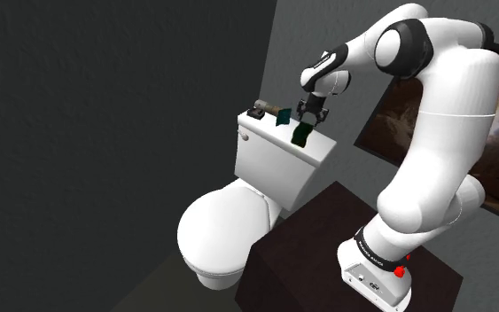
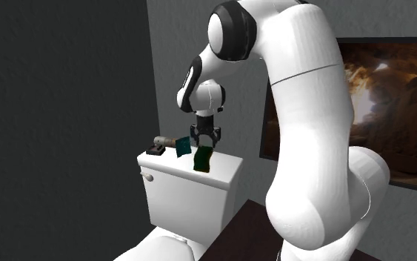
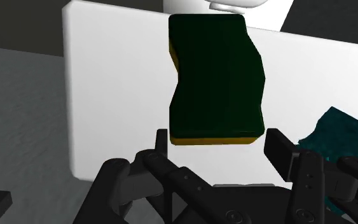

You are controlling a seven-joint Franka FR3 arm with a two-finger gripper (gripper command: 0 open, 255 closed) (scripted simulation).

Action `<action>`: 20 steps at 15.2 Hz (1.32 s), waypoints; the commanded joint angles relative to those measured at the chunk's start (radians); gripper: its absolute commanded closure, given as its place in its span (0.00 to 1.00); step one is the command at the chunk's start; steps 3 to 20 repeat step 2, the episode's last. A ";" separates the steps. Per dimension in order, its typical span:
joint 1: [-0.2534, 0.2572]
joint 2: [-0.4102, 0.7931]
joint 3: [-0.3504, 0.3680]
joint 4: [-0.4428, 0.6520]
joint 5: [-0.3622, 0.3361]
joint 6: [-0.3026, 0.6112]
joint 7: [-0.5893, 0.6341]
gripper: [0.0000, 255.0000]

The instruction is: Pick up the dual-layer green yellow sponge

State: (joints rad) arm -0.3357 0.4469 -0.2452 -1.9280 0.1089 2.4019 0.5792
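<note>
The sponge (image 3: 215, 76) has a dark green top layer and a thin yellow layer along its edge. It hangs tilted just above the white toilet tank lid (image 1: 269, 142), clasped at its near end between the two black fingers. My gripper (image 3: 215, 141) is shut on it, one finger on each side. From the shoulder view the sponge (image 1: 301, 135) hangs under the gripper (image 1: 310, 119) over the lid's right part. In the second exterior view the sponge (image 2: 203, 159) stands nearly on edge beneath the gripper (image 2: 205, 144).
A teal crumpled piece (image 1: 284, 116) lies on the lid beside the sponge, and a small dark object with a grey cylinder (image 1: 260, 110) sits at the lid's far end. Below is the white toilet seat cover (image 1: 221, 226). A framed dark picture (image 2: 392, 111) hangs on the wall behind the arm.
</note>
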 commanded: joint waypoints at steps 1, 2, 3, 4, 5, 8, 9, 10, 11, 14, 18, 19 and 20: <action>0.002 -0.012 -0.002 0.002 -0.004 -0.013 0.003 1.00; 0.002 -0.011 -0.002 0.002 -0.004 -0.013 0.003 1.00; 0.002 -0.011 -0.002 0.002 -0.004 -0.013 0.003 1.00; 0.002 -0.011 -0.002 0.002 -0.004 -0.013 0.003 1.00; 0.002 -0.011 -0.002 0.002 -0.004 -0.013 0.003 1.00; 0.002 -0.011 -0.002 0.002 -0.004 -0.013 0.003 1.00; 0.002 -0.011 -0.002 0.002 -0.004 -0.013 0.003 1.00; 0.002 -0.011 -0.002 0.002 -0.004 -0.013 0.003 1.00; 0.002 -0.011 -0.002 0.002 -0.004 -0.013 0.003 1.00; 0.002 -0.011 -0.002 0.002 -0.004 -0.013 0.003 1.00; 0.002 -0.011 -0.002 0.002 -0.004 -0.013 0.003 1.00; 0.002 -0.011 -0.002 0.002 -0.004 -0.013 0.003 1.00; 0.002 -0.011 -0.002 0.002 -0.004 -0.013 0.003 1.00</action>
